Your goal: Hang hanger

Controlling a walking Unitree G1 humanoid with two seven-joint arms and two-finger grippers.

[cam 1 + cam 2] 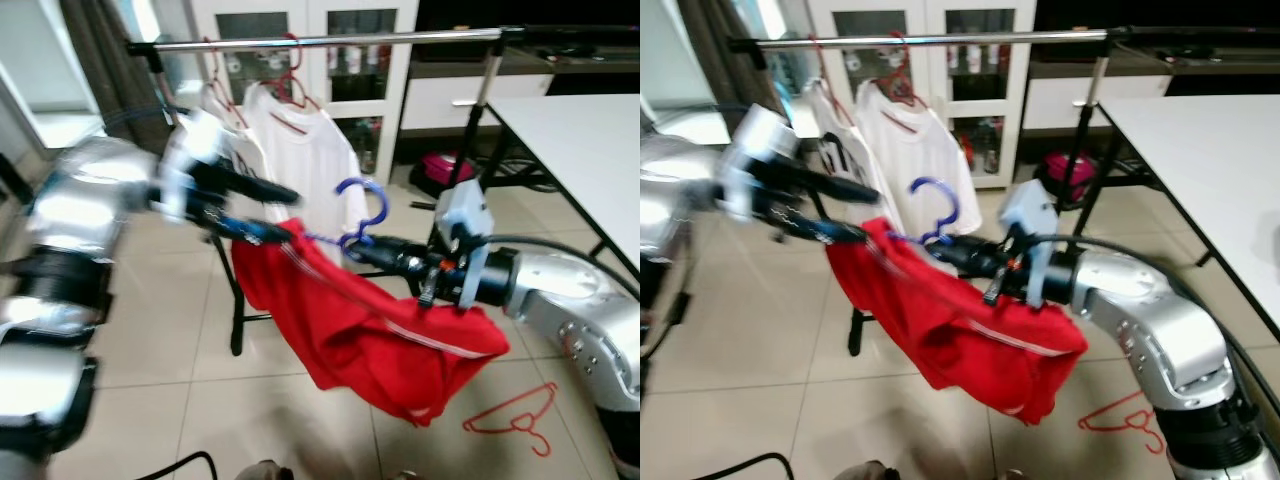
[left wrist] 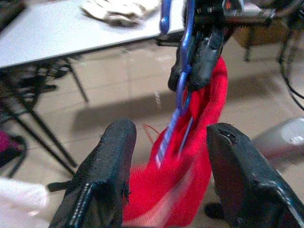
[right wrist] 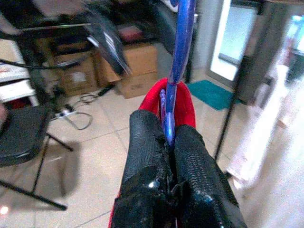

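Blue hanger point(image 1: 362, 215), red shirt point(image 1: 350, 330) draped on it: held in mid-air below and in front of the rail point(image 1: 330, 41), hook upward, presumably for lifting onto the rail.
Right gripper point(image 3: 170, 137): fingers pinched together on the hanger neck, just under the hook; carries the load.
Left gripper point(image 2: 164, 161): fingers apart, straddling the shirt's shoulder end without clamping; likely steadying.
White shirt point(image 1: 305, 160): already hanging on the rail, behind the hook.
Spare red hanger point(image 1: 515, 420): on the floor, well below the rail.
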